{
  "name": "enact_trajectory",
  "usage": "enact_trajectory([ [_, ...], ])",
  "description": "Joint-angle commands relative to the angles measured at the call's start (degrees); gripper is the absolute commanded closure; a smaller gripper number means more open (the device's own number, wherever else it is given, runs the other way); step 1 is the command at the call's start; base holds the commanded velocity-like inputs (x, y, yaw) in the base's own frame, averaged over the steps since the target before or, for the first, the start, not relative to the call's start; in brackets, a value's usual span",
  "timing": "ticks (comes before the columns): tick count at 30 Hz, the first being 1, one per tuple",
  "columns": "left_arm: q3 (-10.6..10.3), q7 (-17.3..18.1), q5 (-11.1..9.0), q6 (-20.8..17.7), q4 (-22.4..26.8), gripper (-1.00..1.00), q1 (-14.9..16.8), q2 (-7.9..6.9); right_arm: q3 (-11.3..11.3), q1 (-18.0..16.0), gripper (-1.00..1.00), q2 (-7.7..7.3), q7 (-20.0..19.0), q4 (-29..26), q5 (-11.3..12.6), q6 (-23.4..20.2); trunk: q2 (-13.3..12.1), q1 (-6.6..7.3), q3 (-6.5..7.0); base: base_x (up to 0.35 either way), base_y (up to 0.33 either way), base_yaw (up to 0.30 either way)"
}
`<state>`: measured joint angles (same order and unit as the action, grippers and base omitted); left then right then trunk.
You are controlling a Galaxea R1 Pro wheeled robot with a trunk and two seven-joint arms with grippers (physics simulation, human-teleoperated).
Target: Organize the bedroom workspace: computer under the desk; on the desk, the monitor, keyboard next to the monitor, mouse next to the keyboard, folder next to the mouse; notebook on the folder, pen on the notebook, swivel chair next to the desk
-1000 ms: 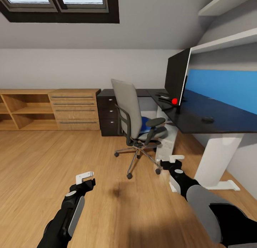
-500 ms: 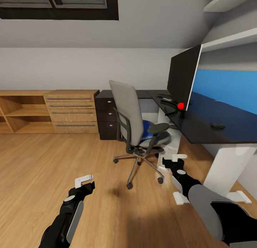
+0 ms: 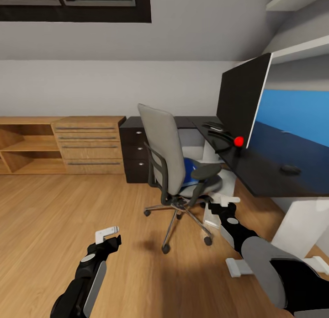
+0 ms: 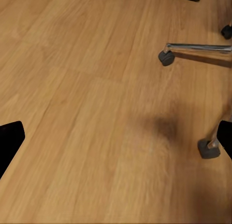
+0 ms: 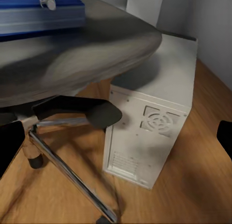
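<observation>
The grey-seated swivel chair with black armrests and a chrome star base point(image 3: 176, 172) stands on the wooden floor point(image 3: 68, 208), just beside the glossy black L-shaped bench point(image 3: 269, 165). A bright blue flat folder point(image 5: 38, 11) lies on its seat, mostly hidden behind the backrest in the head view. A silver-grey computer tower point(image 5: 154, 122) stands under the bench. The wide black monitor point(image 3: 242, 103) is cut off sideways; the small dark mouse point(image 3: 290, 169) rests to its right. Left pincer point(image 3: 106, 233) and right pincer point(image 3: 224, 201) both hang empty, fingers apart.

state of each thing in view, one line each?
swivel chair: upright on floor, back toward camera
folder: lying flat on chair seat
monitor: upright on desk
mouse: on desk
computer: upright on floor
left gripper: open, empty
right gripper: open, empty
</observation>
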<state>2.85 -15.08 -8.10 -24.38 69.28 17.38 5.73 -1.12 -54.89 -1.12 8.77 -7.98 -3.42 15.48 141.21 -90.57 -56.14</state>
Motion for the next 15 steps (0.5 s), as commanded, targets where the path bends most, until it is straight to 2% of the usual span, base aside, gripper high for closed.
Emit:
enact_trajectory([
  [1,0.02,-0.34,-0.61,-0.21,0.07,-1.00,0.02,0.02,-0.11,-0.04,-1.00,-0.02,0.19,0.07,-0.36,0.15,0.02,0.00,-0.06,0.116,0.000,0.000],
  [15,-0.12,-0.31,-0.61,-0.22,0.06,-1.00,0.02,0.01,-0.11,-0.04,-1.00,-0.07,0.19,0.39,-0.36,0.83,0.02,0.00,-0.06,0.226,-0.017,0.000],
])
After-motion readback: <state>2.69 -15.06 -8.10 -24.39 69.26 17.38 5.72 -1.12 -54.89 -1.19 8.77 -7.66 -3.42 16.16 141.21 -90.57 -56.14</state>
